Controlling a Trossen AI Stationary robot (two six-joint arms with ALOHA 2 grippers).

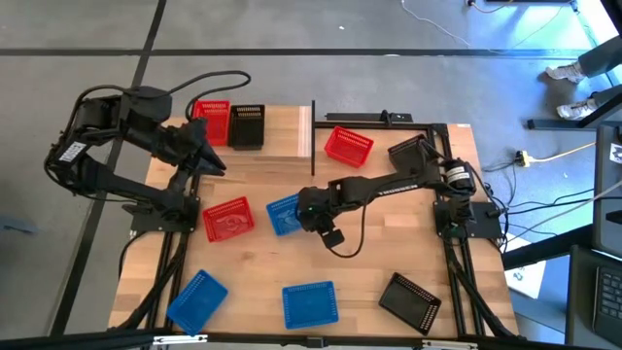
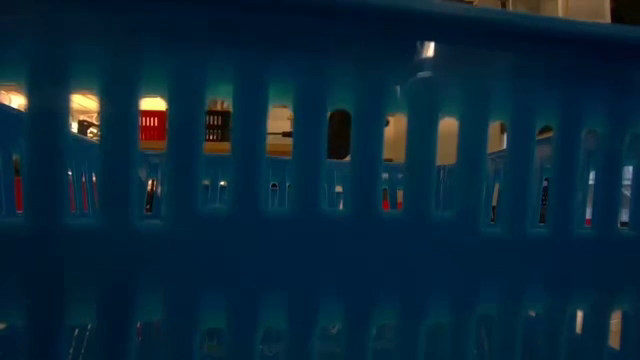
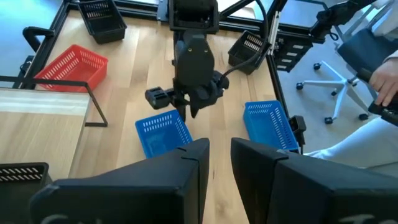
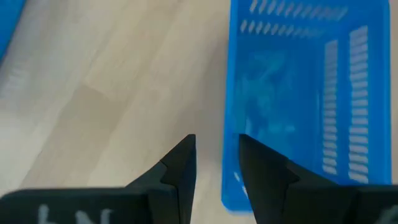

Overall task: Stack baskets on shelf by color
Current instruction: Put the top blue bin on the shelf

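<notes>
Shelf (image 1: pixel 282 136): holding 1 red basket (image 1: pixel 212 121) + 1 black basket (image 1: pixel 248 126) side by side, just beside the left gripper (image 1: pixel 209 160), which is hovering empty, jaws narrowly apart.

Right gripper (image 1: pixel 309 216): narrowly parted, holding nothing, one finger coming down at wall of blue basket (image 1: pixel 283 214).

Est. 2 of 9 placed; remaining baskets sitting off shelf, scattered round.

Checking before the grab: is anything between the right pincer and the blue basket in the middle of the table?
Nothing visible. The right pincer hangs open directly over the near wall of the blue basket, one finger outside it.
</notes>
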